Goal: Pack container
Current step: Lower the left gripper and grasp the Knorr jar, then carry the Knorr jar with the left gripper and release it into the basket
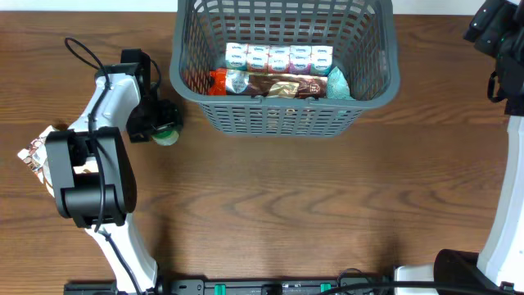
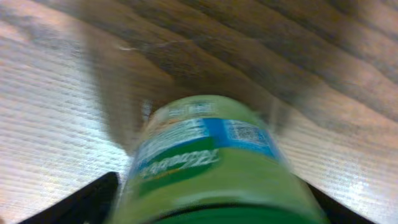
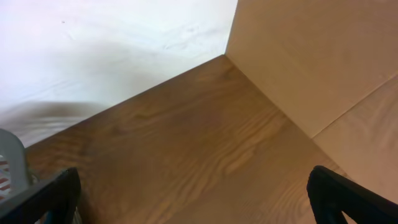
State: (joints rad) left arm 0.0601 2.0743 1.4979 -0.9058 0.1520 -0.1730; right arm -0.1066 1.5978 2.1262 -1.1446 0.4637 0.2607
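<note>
The container (image 1: 278,119) sits at the far middle of the table (image 1: 311,205), upright and open-topped. Its contents all lie on the bottom:
- a row of small white packets (image 1: 278,57) set side by side across the middle
- in front of that row, an orange packet (image 1: 217,82), a brown and silver packet (image 1: 282,85) and a teal packet (image 1: 337,83) toward the right end

The left gripper (image 1: 164,124) is just beside the container's left front corner, apart from it. Its fingers (image 2: 93,199) flank a green tub (image 2: 211,162) with a blue label band. They are spread only to the tub's width and appear to press on its sides (the wrist view is blurred, so contact is not certain). A patterned packet (image 1: 33,152) lies at the table's left edge, partly under the left arm.

The right gripper (image 3: 199,198) hangs over the far right corner with its jaws spread wide and nothing between them.
</note>
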